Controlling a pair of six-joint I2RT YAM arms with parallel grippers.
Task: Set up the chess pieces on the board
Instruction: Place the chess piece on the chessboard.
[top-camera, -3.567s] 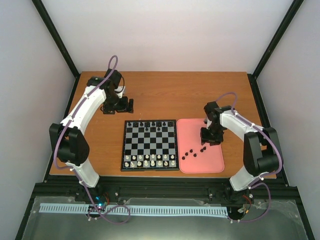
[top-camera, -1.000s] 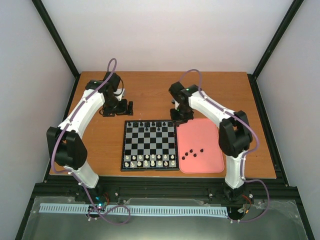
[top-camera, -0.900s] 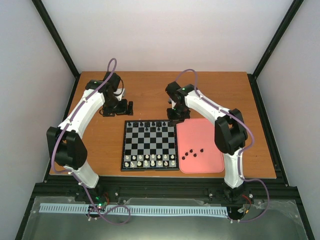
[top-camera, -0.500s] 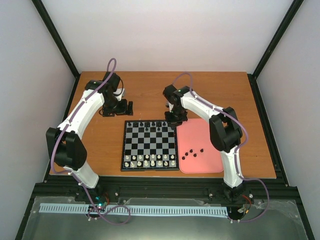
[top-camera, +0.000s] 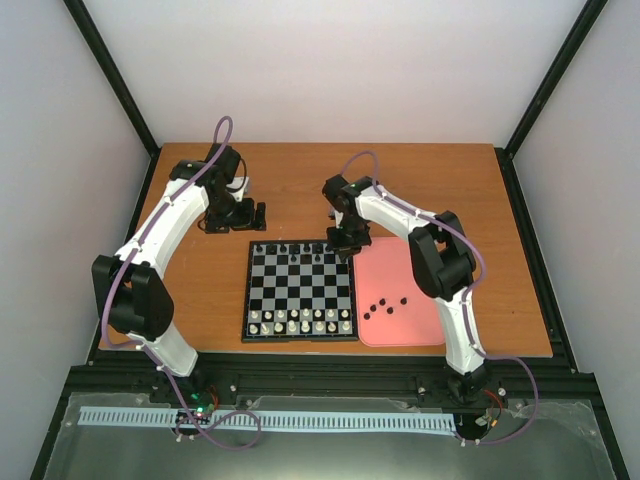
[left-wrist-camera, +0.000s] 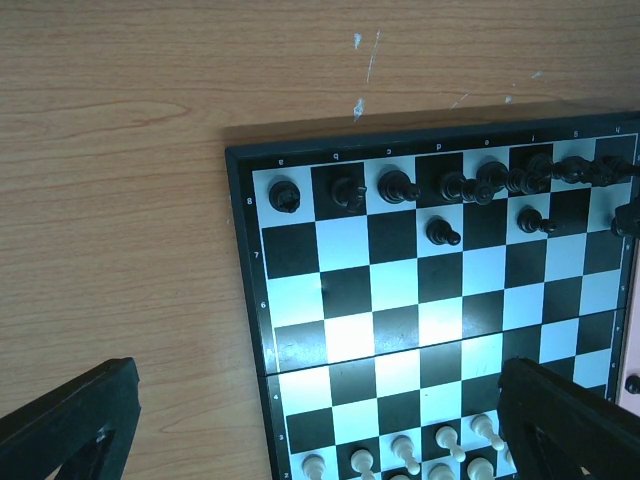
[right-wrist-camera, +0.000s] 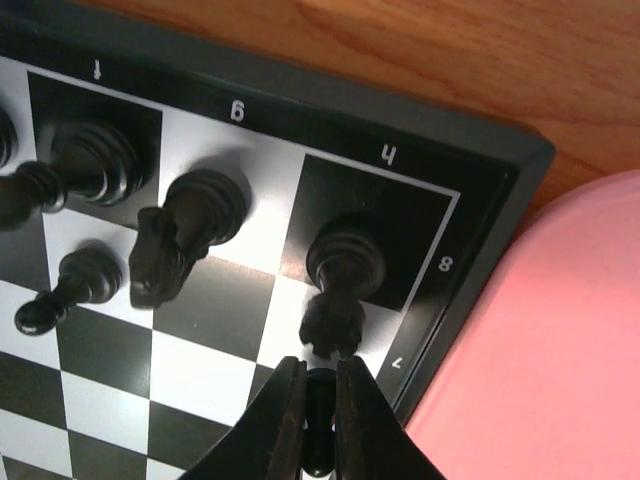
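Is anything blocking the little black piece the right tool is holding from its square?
Nothing visible. The right tool pinches the pawn over a bare-looking pale square; the corner rook stands very close beside it.

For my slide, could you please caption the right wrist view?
Right gripper pinching a black chess piece at the board corner, beside the rook.

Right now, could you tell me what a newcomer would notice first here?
The right hand pinches a black pawn at the board's far right corner, beside the rook. Right of the board, a pink tray holds a few loose black pieces.
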